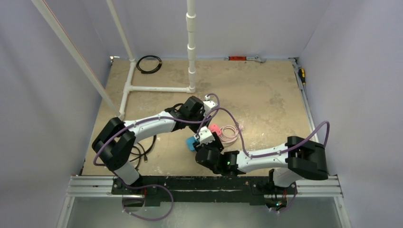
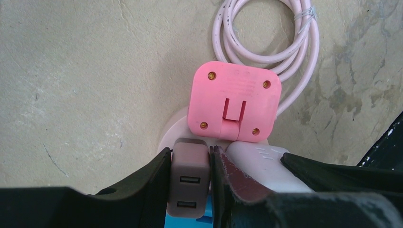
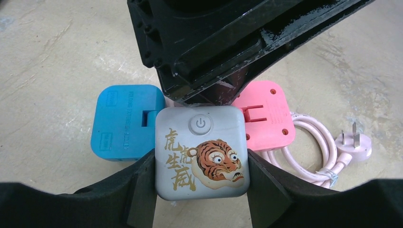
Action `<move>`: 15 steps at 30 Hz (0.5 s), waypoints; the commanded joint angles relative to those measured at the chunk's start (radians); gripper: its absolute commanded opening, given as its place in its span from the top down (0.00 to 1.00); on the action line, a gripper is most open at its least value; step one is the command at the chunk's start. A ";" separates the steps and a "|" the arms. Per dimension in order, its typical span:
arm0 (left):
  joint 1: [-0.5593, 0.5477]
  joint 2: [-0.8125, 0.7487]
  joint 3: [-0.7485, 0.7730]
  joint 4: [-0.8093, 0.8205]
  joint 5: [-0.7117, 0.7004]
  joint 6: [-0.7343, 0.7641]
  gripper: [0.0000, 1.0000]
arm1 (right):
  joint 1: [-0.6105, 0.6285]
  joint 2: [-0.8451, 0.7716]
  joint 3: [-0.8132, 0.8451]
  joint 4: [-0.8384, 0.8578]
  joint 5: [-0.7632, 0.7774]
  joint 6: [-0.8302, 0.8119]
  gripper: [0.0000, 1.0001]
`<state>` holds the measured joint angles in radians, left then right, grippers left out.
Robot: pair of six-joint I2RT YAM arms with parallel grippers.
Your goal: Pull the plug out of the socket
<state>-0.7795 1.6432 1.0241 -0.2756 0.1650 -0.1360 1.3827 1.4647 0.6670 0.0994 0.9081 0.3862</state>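
Note:
My left gripper point(image 2: 190, 156) point(image 1: 205, 119) is shut on a brown two-port USB plug point(image 2: 190, 178). Behind that plug, only the rounded edge of the pale-pink socket disc point(image 2: 171, 134) shows. A square pink plug point(image 2: 233, 102) point(image 3: 263, 118) point(image 1: 215, 128) sits beside it, in front of the coiled pink cord point(image 2: 266, 52) point(image 3: 313, 152) point(image 1: 230, 134). My right gripper point(image 3: 199, 159) point(image 1: 207, 142) is shut on a grey square block with a tiger picture and a power button point(image 3: 202, 152). A blue plug point(image 3: 126, 121) point(image 1: 191, 143) sits to its left.
The cord ends in a pale three-pin wall plug point(image 3: 354, 145) lying on the table. A white pipe frame point(image 1: 157, 89) stands at the back left, with a black cable coil point(image 1: 148, 63) behind it. Tools point(image 1: 244, 58) lie along the far edge. Loose black cables point(image 1: 142, 152) lie near the left arm's base.

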 commanded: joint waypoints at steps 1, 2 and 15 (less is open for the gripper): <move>0.023 0.071 -0.040 -0.115 -0.127 0.010 1.00 | 0.039 0.019 0.061 -0.021 0.088 -0.016 1.00; 0.023 0.074 -0.040 -0.115 -0.127 0.010 1.00 | 0.039 0.010 0.055 -0.019 0.078 -0.012 1.00; 0.023 0.076 -0.039 -0.119 -0.136 0.012 1.00 | -0.141 -0.215 -0.115 0.148 -0.299 0.005 1.00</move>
<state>-0.7803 1.6493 1.0248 -0.2749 0.1749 -0.1379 1.3113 1.3426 0.5838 0.1421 0.7509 0.3897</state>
